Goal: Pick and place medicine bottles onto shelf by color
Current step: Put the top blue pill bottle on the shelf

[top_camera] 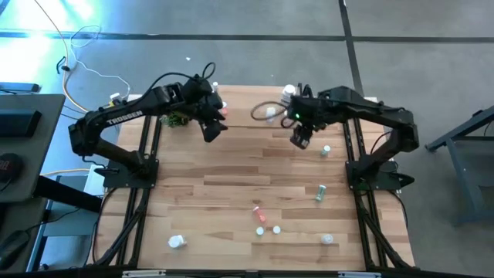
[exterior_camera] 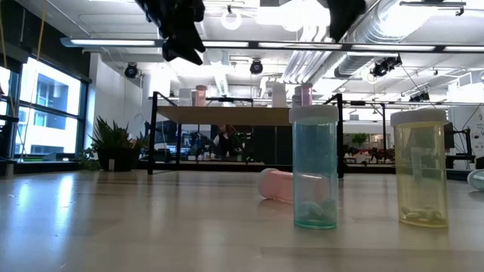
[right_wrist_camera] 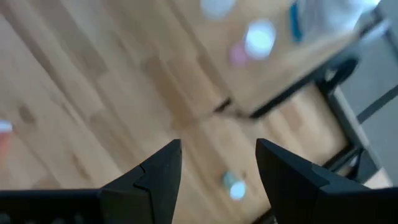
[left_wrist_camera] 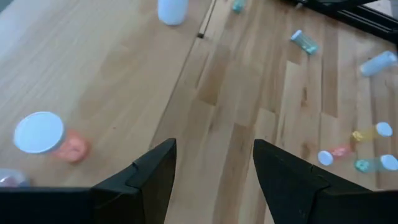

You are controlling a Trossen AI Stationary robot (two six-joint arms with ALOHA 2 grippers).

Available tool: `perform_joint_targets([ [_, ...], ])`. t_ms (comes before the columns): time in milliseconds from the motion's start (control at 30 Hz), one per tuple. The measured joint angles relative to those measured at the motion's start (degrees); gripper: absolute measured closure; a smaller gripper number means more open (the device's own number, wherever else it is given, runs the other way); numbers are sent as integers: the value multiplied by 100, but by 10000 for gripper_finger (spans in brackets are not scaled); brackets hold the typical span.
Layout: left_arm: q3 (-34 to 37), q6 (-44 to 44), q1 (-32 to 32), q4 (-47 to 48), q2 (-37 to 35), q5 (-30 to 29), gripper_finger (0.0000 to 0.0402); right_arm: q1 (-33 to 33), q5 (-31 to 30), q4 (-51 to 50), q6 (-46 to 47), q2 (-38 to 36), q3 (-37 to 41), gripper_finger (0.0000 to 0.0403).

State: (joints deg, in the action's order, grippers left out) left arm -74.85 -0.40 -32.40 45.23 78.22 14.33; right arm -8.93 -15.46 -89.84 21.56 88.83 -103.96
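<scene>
Medicine bottles lie scattered over the worktop [top_camera: 231, 193], none of them in either tool. The left tool [top_camera: 211, 130] hangs above the far part of the worktop with its two fingers [left_wrist_camera: 152, 177] spread apart and nothing between them. The right tool [top_camera: 299, 139] hangs level with it, well apart to its right, its fingers [right_wrist_camera: 155, 174] also spread and empty.

Just behind the left tool stands the shelf [top_camera: 247, 104], a light-wood plank on thin black legs. A pink bottle with a white cap [left_wrist_camera: 46, 134] stands on it close to the left tool, and a white bottle [left_wrist_camera: 172, 10] stands farther along the plank. Beside the shelf, under the left arm, sits a small green plant [top_camera: 177, 119].

Near the right tool, toward its own arm's base, a green bottle [top_camera: 326, 150] rests on the worktop. Farther toward the near edge lie another green bottle [top_camera: 319, 192], a pink bottle [top_camera: 258, 212], a teal bottle [exterior_camera: 314, 168] and a yellow bottle [exterior_camera: 420, 169] standing upright, a white jar [top_camera: 177, 242] and a pale bottle [top_camera: 327, 239].
</scene>
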Motion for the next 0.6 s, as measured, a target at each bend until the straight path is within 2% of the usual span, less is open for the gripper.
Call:
perform_joint_targets([
  [267, 0, -244, 306, -103, 0, -22, 200, 373, 324, 532, 1107, -1202, 1787, 206],
  [600, 0, -602, 833, -356, 0, -77, 200, 424, 324, 1125, 2553, -2313, 3209, 206],
])
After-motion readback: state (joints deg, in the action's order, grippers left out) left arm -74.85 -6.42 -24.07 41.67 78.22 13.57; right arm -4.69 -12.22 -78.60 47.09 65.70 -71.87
